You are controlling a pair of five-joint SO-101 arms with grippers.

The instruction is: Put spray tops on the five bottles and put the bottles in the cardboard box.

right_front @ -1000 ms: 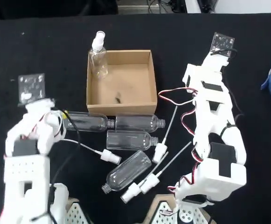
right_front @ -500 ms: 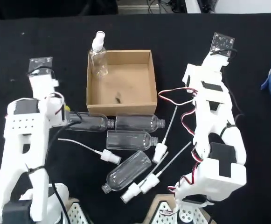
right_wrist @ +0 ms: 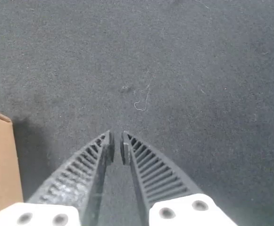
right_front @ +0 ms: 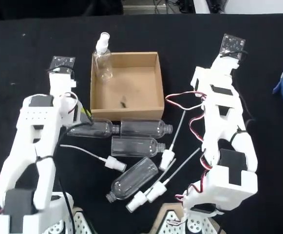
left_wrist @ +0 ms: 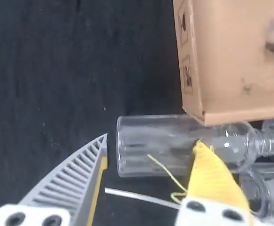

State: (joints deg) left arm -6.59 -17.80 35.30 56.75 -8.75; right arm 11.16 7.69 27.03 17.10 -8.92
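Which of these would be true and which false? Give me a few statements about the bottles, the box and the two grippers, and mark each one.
1. A clear plastic bottle with a white spray top stands upright in the brown cardboard box. True.
2. The four clear bottles without tops lie inside the box. False: they lie on the black table in front of it.
3. The left gripper is open over the lying bottle nearest the box's corner. True.
4. The right gripper holds a spray top. False: it is shut on nothing, above bare table.
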